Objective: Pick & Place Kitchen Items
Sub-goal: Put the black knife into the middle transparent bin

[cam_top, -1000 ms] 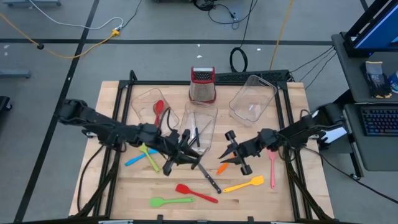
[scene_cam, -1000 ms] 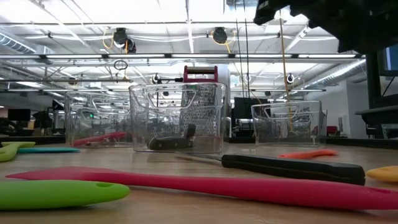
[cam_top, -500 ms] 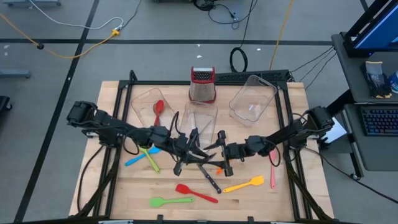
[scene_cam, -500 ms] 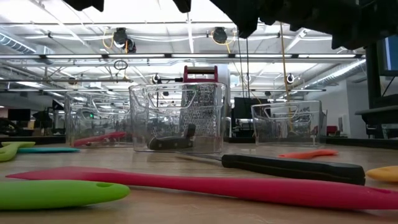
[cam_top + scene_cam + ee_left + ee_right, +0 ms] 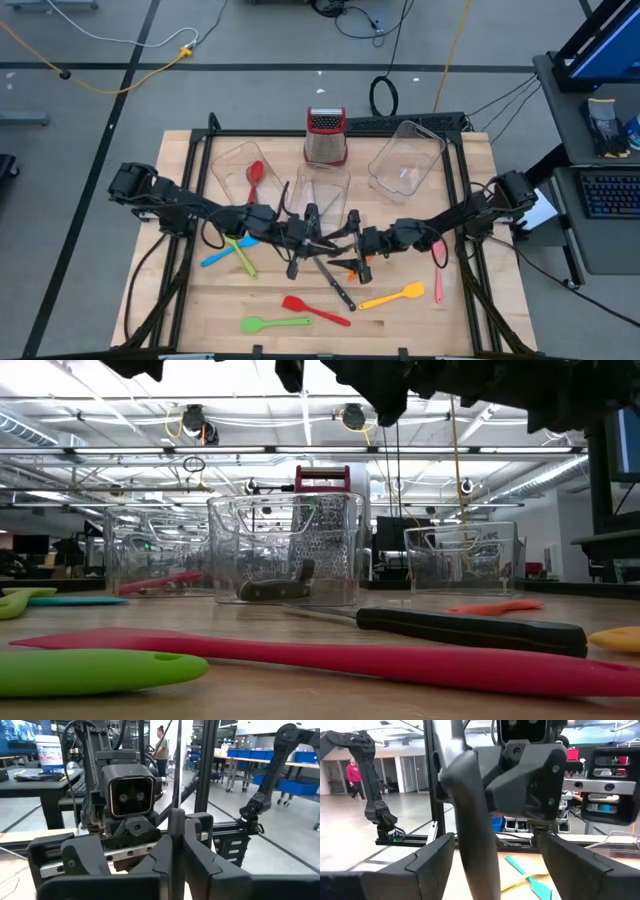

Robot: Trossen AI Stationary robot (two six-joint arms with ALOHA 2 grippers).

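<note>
Handover looks under way above the desk's middle: left tool (image 5: 318, 240) clamped on a black-handled knife (image 5: 470, 845), right tool (image 5: 352, 246) spread around it, needing next to close.

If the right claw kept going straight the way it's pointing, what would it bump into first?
Probably the dark handle standing upright between its open fingers, held by the left claw. Right behind it comes the left claw's own body; how close is hard to judge.

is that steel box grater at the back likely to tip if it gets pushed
Probably, if pushed high: the grater stands upright, taller than its base is wide. Its steel body looks stiff, not fragile. Flat-sided, so it should slide or topple rather than roll.
</note>
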